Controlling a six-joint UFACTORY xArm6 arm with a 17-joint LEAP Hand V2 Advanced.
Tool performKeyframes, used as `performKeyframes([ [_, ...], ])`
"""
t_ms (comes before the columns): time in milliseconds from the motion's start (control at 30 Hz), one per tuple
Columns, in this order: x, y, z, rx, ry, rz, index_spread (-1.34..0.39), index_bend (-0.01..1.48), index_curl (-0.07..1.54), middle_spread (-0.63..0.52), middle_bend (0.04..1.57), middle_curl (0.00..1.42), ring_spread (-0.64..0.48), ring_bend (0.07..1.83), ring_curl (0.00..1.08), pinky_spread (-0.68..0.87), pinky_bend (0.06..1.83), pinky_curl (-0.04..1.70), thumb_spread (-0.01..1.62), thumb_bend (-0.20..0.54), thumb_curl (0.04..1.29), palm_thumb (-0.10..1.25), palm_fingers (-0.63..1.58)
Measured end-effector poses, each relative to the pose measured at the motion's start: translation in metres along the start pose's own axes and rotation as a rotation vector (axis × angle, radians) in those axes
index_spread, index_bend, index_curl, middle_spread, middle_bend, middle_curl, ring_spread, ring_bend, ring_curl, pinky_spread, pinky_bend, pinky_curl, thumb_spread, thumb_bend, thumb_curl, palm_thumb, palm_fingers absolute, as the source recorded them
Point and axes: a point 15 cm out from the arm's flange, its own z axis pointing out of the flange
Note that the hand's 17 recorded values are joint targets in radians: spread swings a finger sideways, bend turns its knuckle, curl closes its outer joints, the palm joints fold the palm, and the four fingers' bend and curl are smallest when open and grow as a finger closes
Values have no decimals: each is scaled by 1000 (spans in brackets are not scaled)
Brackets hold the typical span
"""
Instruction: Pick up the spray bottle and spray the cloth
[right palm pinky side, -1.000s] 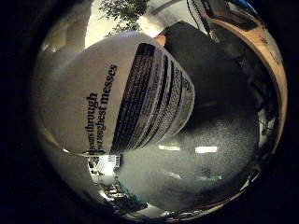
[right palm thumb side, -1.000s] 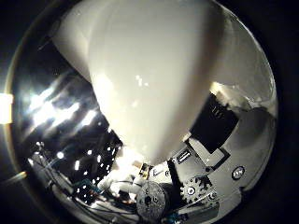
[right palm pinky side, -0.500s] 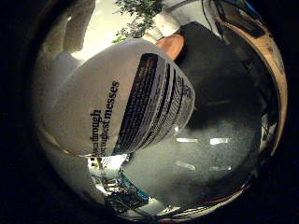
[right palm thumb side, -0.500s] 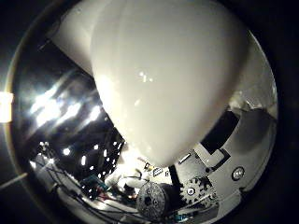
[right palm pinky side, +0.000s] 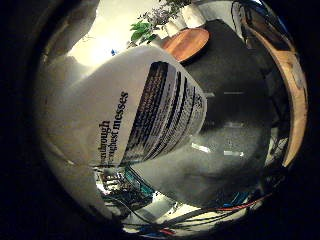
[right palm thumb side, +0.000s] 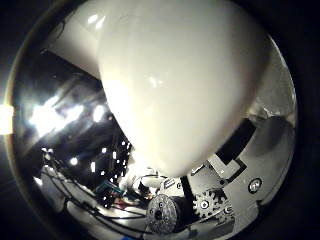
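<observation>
The white spray bottle lies right against my palm, its printed label facing the little finger side view. Its smooth white body fills most of the thumb side view. My right hand shows as white, black and geared parts hugging the bottle's side, with fingers curled round it. The bottle hangs tilted above the dark grey table. I cannot make out the cloth in either view, and the bottle's spray head is hidden.
A round wooden board lies at the table's far side, with leafy plants and white pots behind it. A wooden edge runs along one side of the table.
Both views have shifted, so the hand has moved and turned with the bottle in it. The wooden board and plants have come further into view. The bottle stays against the palm.
</observation>
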Motion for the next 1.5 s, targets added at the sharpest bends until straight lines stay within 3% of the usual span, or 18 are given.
performKeyframes([
  [633,-44,22,-43,-155,337,-43,-198,1219,766,-180,1227,936,-283,1248,917,-328,887,1586,903,-15,807,1029,1079],
  [833,-55,20,-36,-177,357,-43,-201,1220,763,-180,1227,936,-285,1243,925,-323,887,1586,905,-15,803,1023,1079],
  [1233,-69,-12,-36,-188,598,-152,-211,1215,762,-181,1229,939,-285,1239,930,-314,901,1569,887,-15,803,1019,1084],
  [1500,-85,-33,-19,-183,678,-220,-211,1211,761,-178,1234,934,-276,1241,927,-307,912,1564,877,-16,803,1021,1090],
])
